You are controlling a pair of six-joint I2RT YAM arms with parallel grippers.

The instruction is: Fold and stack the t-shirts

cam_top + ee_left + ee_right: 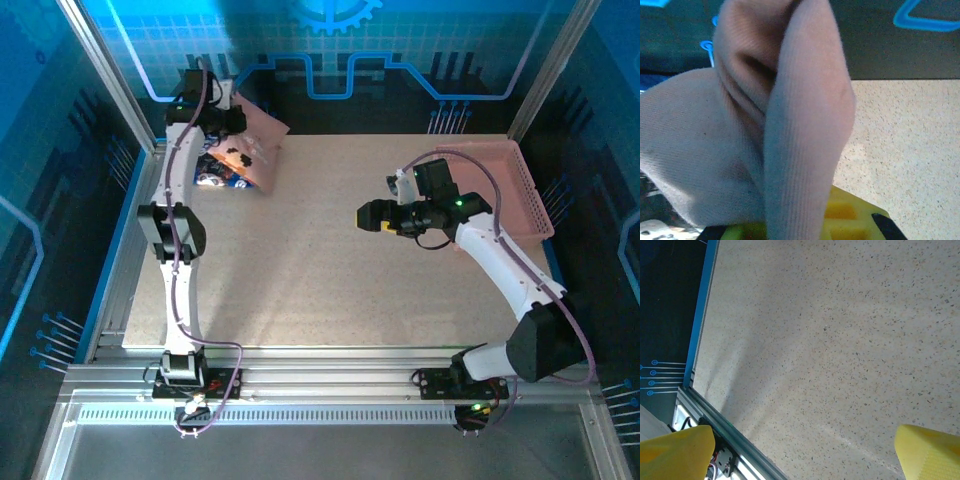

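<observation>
Speckled beige tabletop (pixel 330 270), left tool (pixel 230 122) clamped on ribbed dusty-pink t-shirt (pixel 805 125) — bunched folds, right tool (pixel 367 215) spread wide apart

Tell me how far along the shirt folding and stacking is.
Done: the navy shirt lies folded in the far left corner. In hand: the left jaws are shut on a bunch of the pink shirt next to it; the right jaws hang open over the table. Left: laying the folded pink shirt on the navy one.

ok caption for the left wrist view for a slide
Left end effector shut on bunched pink shirt, speckled table to the right.
</observation>
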